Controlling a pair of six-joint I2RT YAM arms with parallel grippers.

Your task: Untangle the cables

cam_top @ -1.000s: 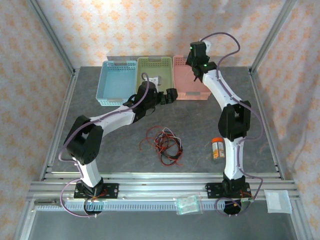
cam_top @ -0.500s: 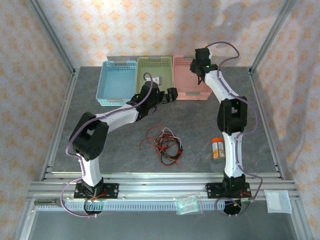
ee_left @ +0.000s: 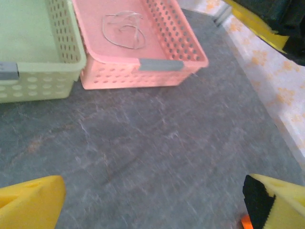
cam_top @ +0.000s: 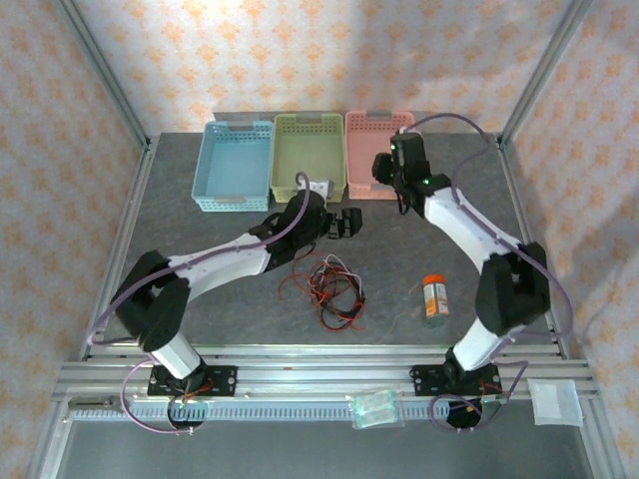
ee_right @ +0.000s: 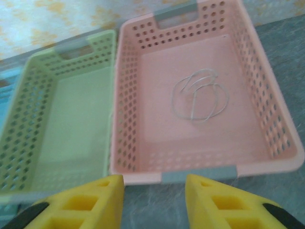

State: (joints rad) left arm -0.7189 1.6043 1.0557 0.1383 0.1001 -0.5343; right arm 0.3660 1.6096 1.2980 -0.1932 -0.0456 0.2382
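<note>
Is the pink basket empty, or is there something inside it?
Not empty. A thin pale cable lies in loose loops on the floor of the pink basket; nothing else is in it.

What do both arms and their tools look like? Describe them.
Left arm and right arm: white shells, black joints, a thin purple hose looping along each. Green light near the right wrist. Left tool and right tool: yellow fingers, black trim.

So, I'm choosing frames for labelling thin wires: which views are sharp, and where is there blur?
Top external: evenly lit and sharp, the red and black tangle crisp. Left wrist: motion-smeared and soft throughout, though the pale cable in the pink basket is readable. Right wrist: slightly soft, its near yellow fingers blurred.
</note>
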